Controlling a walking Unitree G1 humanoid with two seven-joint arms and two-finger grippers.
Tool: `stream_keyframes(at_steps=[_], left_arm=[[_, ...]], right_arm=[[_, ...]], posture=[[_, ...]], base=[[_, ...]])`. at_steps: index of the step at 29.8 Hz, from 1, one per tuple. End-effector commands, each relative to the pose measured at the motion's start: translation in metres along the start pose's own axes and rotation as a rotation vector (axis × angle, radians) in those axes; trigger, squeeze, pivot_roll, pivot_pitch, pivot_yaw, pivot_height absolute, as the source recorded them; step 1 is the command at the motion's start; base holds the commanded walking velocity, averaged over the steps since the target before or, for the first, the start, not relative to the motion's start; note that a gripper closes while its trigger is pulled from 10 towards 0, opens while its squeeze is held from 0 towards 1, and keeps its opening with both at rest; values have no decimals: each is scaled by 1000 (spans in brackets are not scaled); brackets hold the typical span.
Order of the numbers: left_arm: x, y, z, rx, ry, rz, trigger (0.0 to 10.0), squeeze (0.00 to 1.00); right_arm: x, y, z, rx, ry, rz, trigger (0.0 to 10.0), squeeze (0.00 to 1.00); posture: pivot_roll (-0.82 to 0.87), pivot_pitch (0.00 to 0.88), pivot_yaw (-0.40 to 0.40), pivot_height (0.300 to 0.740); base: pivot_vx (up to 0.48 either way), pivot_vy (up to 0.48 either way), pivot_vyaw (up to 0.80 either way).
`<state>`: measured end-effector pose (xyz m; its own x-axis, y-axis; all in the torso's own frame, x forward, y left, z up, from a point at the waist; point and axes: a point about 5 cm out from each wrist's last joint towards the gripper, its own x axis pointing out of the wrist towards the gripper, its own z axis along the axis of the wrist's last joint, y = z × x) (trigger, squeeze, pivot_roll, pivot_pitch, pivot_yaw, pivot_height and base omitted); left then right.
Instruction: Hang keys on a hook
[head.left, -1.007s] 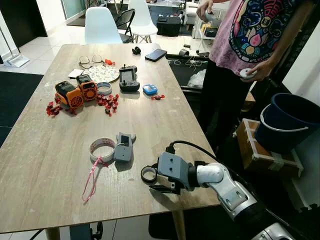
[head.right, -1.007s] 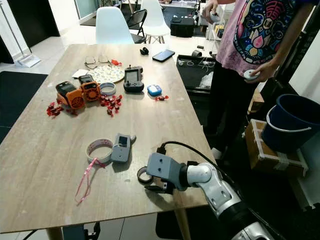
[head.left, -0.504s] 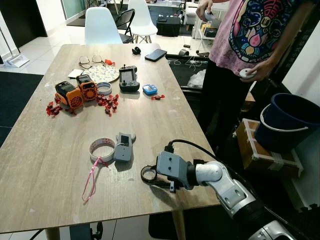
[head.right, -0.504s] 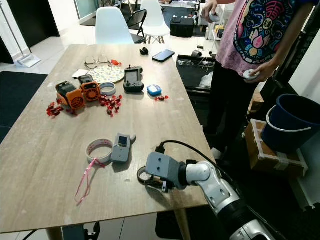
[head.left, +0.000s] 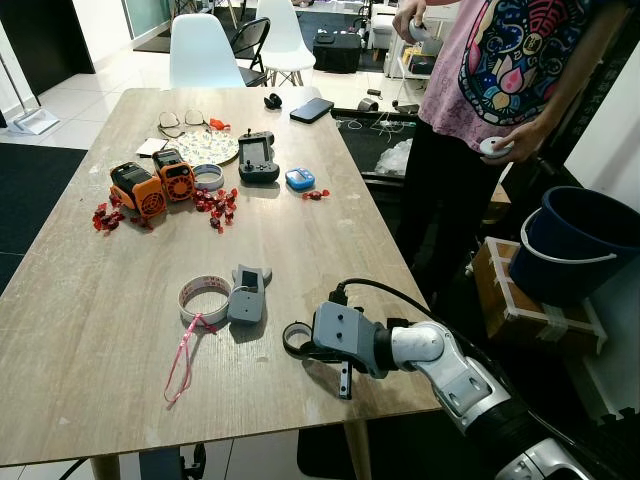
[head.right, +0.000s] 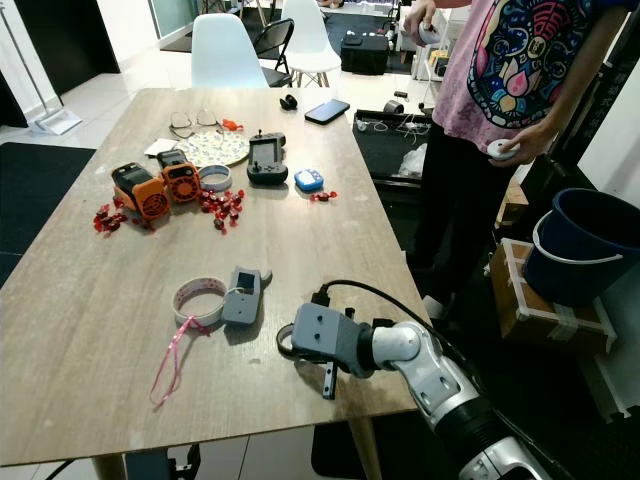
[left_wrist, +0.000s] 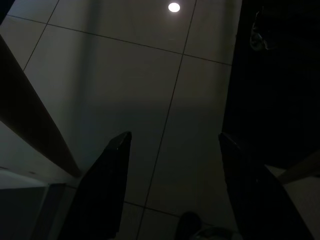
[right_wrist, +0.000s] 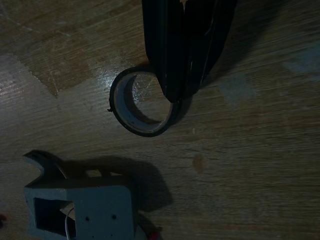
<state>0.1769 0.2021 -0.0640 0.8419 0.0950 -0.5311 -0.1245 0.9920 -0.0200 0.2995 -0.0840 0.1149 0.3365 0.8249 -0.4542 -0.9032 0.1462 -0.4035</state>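
My right gripper (head.left: 304, 345) is low over the wooden table (head.left: 120, 300) near its front edge. It is shut on the wall of a small black ring (head.left: 295, 337), as the pinched fingers (right_wrist: 167, 60) and the ring (right_wrist: 131, 112) show in the right wrist view. I cannot tell whether the ring rests on the wood or is just off it. To its left lies a grey plastic block (head.left: 247, 292) beside a white tape roll (head.left: 203, 297), with a pink cord (head.left: 184, 362) trailing from them. My left gripper (left_wrist: 172, 142) hangs idle and open over a dark tiled floor.
A person (head.left: 500, 90) stands at the table's right side holding small white things. Orange gadgets (head.left: 152, 185), red bits (head.left: 215, 205), a black controller (head.left: 258, 157), glasses and a phone lie farther up the table. A blue bucket (head.left: 575, 240) sits on a crate at the right.
My right wrist has rolled but stays near the table's front edge, as does the black ring. Everything else stays put.
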Motion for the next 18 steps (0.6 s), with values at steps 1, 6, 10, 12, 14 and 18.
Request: stream_keyframes(at_steps=[1, 6, 10, 12, 14, 18], left_arm=[[1, -2, 3, -3, -12, -4, 10000, 0], [1, -2, 2, -1, -9, -4, 10000, 0], [1, -2, 2, 0, -7, -4, 10000, 0], [1, -2, 2, 0, -6, -4, 10000, 0], [1, -2, 1, 1, -4, -4, 10000, 0], [1, -2, 1, 0, -4, -4, 10000, 0]], right_arm=[[2, 1, -1, -5, 11, 21, 588, 0], [2, -10, 8, 50, -61, -80, 10000, 1000], [3, -14, 11, 79, -90, -130, 10000, 1000], [5, -14, 11, 100, -95, -137, 10000, 67], [8, -11, 9, 125, -88, -132, 10000, 0], [9, -9, 6, 127, -65, -119, 10000, 0]], posture=[[76, 60, -44, 740], [75, 64, -42, 740], [75, 64, -42, 740], [74, 64, -41, 740], [75, 65, -43, 740], [76, 65, -44, 740]], base=[[0, 0, 0], [0, 0, 0], [0, 0, 0], [0, 0, 0], [0, 0, 0], [0, 0, 0]])
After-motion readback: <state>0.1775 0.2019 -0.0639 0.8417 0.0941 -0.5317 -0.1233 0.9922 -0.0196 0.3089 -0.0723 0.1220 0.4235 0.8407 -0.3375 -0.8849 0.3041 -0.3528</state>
